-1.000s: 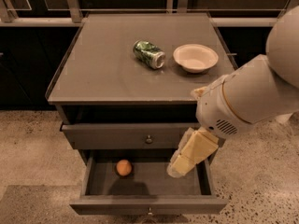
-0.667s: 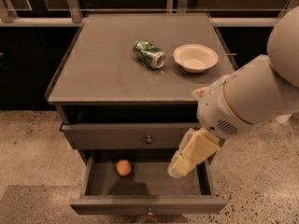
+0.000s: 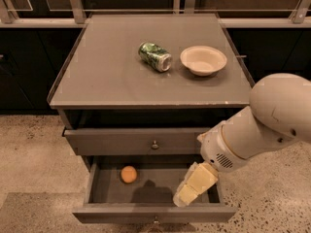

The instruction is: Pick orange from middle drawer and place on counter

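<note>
orange (image 3: 129,174): small smooth ball, seemingly unmarked, in middle drawer (image 3: 109,191), below counter (image 3: 107,72) front edge, left | gripper (image 3: 180,199): below front-right corner, clear of orange, open-or-closed untellable

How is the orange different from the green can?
The orange is a plain orange ball in the open middle drawer; the can is green, patterned, tube-shaped, on its side up on the counter. Both are small and lie loose. The gripper hangs over the drawer's right side, apart from the orange.
</note>
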Available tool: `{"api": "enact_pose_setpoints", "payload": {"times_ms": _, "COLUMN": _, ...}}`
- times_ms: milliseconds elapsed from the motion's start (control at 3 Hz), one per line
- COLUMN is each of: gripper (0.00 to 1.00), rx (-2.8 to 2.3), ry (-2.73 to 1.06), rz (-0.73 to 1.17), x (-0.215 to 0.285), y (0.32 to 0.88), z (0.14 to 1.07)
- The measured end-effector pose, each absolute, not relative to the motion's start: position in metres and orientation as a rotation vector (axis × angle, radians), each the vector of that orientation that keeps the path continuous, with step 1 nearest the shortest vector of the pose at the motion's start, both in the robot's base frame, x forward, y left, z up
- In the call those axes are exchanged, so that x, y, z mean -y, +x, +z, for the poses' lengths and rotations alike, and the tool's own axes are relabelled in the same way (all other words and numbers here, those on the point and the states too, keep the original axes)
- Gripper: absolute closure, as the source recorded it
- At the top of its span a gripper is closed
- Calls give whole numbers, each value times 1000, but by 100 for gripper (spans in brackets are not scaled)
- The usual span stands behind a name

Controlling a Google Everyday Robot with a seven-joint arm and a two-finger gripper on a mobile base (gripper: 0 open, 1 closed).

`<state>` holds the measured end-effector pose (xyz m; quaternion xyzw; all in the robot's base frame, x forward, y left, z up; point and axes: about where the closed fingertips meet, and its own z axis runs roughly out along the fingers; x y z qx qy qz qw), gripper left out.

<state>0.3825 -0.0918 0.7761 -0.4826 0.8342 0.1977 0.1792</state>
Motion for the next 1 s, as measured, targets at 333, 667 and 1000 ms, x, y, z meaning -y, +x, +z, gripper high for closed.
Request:
{"api": "enact_pose_setpoints", "payload": {"times_ms": 333, "gripper": 0, "rx": -2354, "ry": -1366, "rz": 560, "x": 91, "y": 383, "z": 776}}
{"api": "enact_pose_setpoints", "payload": {"times_ms": 667, "gripper": 0, "rx": -2357, "ry": -1447, "rz": 657, "x": 55, "y": 386, "z": 732}}
{"api": "enact_pose_setpoints", "payload": {"times_ms": 1000, "gripper": 0, "rx": -2329, "ry": -1507, "rz": 721, "x": 16, "y": 386, "z": 676}}
